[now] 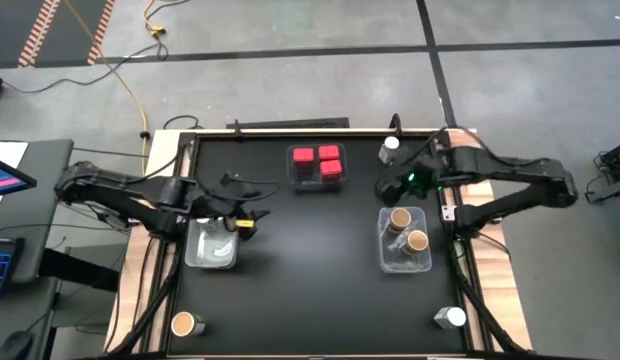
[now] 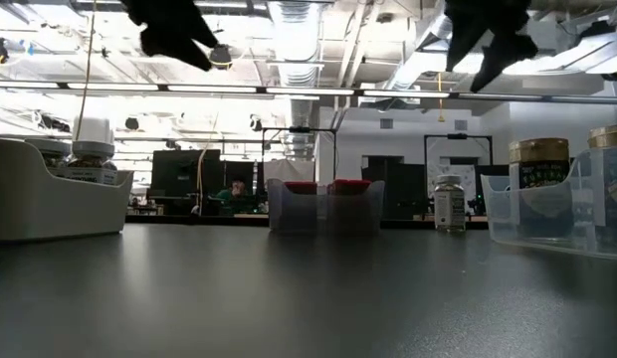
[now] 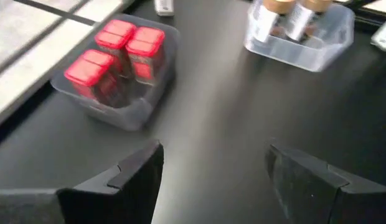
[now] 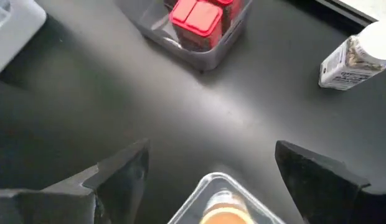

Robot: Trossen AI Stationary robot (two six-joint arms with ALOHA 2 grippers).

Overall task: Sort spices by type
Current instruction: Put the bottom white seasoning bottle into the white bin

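Three red square-topped spices (image 1: pixel 317 160) stand in a clear bin (image 1: pixel 317 181) at the far middle. Two tan-lidded jars (image 1: pixel 408 229) stand in a bin (image 1: pixel 405 262) on the right. A white-capped jar (image 2: pixel 92 149) stands in the left bin (image 1: pixel 210 245). Loose on the table are a white-capped jar (image 1: pixel 390 148) at the far right, another (image 1: pixel 450 318) at the near right, and a tan-lidded jar (image 1: pixel 184 323) at the near left. My left gripper (image 3: pixel 215 180) hangs open above the bare table just right of the left bin. My right gripper (image 4: pixel 211 158) hangs open above the right bin's far rim.
Bare black tabletop lies between the three bins and along the near middle. The table's raised edges and the two arm bases stand at the left and right sides. The room beyond shows in the low view, with a person seated far off.
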